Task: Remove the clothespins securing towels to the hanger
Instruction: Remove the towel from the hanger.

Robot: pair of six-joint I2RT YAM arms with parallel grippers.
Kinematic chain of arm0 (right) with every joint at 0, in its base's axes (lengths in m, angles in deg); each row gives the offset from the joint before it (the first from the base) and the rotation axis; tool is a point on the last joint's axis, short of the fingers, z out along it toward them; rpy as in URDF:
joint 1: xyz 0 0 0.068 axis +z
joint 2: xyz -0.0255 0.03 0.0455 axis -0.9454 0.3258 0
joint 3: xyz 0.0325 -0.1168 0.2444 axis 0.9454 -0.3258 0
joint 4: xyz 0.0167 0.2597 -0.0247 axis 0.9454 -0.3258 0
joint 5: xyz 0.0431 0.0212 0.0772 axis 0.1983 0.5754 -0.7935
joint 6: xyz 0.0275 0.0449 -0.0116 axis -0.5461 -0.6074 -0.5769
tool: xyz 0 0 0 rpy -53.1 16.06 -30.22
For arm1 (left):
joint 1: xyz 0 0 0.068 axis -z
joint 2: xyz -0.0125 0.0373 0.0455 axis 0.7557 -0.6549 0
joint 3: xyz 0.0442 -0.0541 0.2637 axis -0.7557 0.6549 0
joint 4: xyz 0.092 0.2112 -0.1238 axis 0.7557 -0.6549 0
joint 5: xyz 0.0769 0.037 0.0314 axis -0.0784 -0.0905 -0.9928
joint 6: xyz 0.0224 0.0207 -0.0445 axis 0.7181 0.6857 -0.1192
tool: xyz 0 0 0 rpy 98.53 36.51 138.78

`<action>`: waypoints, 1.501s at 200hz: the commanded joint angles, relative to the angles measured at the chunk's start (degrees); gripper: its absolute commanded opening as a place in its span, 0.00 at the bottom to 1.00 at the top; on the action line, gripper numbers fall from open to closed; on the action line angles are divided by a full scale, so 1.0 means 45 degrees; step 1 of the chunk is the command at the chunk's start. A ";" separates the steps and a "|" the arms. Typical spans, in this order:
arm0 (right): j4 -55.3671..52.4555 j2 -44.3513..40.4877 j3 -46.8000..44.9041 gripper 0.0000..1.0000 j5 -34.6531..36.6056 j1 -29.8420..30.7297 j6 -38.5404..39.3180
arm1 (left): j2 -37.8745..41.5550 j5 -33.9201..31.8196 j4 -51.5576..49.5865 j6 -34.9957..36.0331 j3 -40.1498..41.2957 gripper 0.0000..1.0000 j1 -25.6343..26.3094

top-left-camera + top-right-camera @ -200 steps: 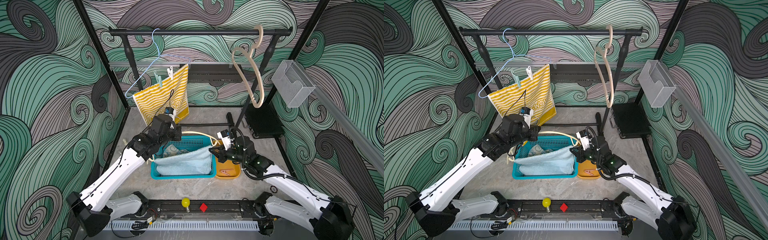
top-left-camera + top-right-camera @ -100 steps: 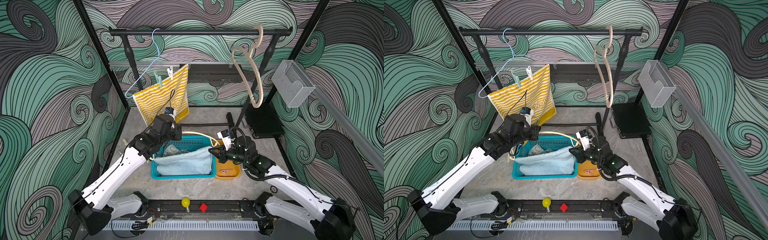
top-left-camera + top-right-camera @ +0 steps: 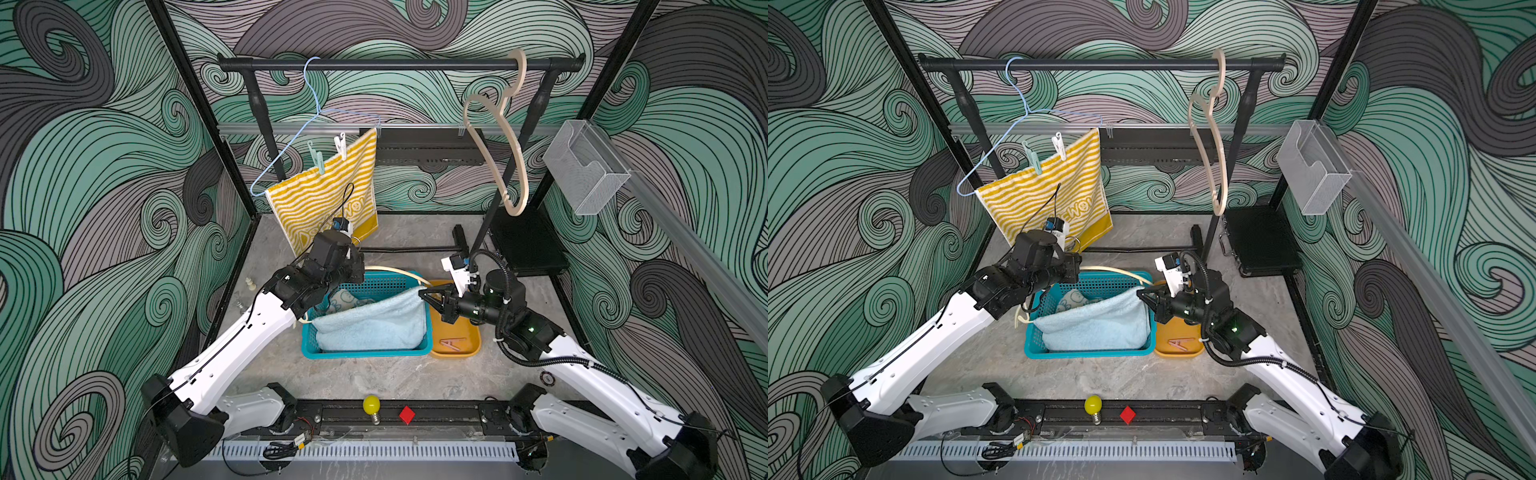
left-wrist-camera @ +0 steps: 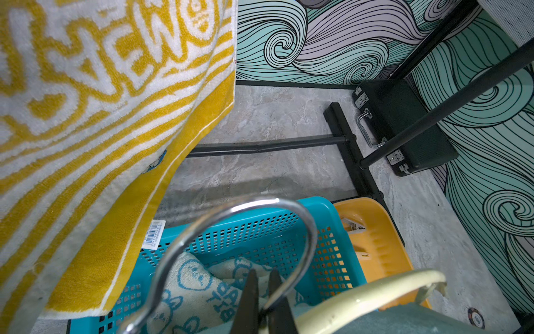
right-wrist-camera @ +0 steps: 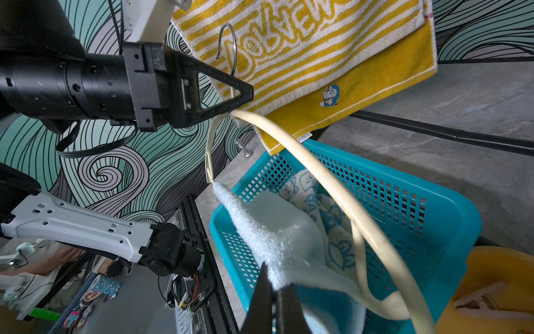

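Observation:
A yellow-and-white striped towel (image 3: pixel 328 199) hangs from a blue wire hanger (image 3: pixel 318 111), pinned by a mint clothespin (image 3: pixel 316 160) and a white clothespin (image 3: pixel 340 145). My left gripper (image 4: pixel 261 289) is shut on a cream hanger (image 5: pixel 318 173) at the base of its metal hook, above the teal basket (image 3: pixel 365 353). A light-blue towel (image 3: pixel 374 324) drapes from that hanger into the basket, over a bunny-print towel (image 4: pixel 196 277). The right gripper (image 5: pixel 273 289) is shut on the light-blue towel's edge. A pink clothespin (image 3: pixel 452 344) lies in the orange tray (image 3: pixel 469 336).
A wooden hanger (image 3: pixel 515 166) hangs on the black rail at the right. Behind the right arm lies a black case (image 3: pixel 528 245), and a clear box (image 3: pixel 582 166) is fixed to the right wall. A yellow bulb (image 3: pixel 371 404) and a red block (image 3: pixel 407 414) sit at the front.
The right gripper has risen a little over the basket's right rim with the towel edge in it. The left arm has hardly moved.

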 commanded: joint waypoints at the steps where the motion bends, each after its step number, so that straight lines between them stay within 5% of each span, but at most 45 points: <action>1: 0.0271 -0.0125 0.0492 0.00 0.0151 0.0054 0.0005 | 0.0157 -0.0327 -0.0070 -0.0115 0.0015 0.00 0.0078; 300: -0.0120 -0.0204 0.4160 0.00 0.0121 0.0050 0.0700 | 0.0864 -0.1048 -0.0057 -0.0284 0.0446 0.00 0.0079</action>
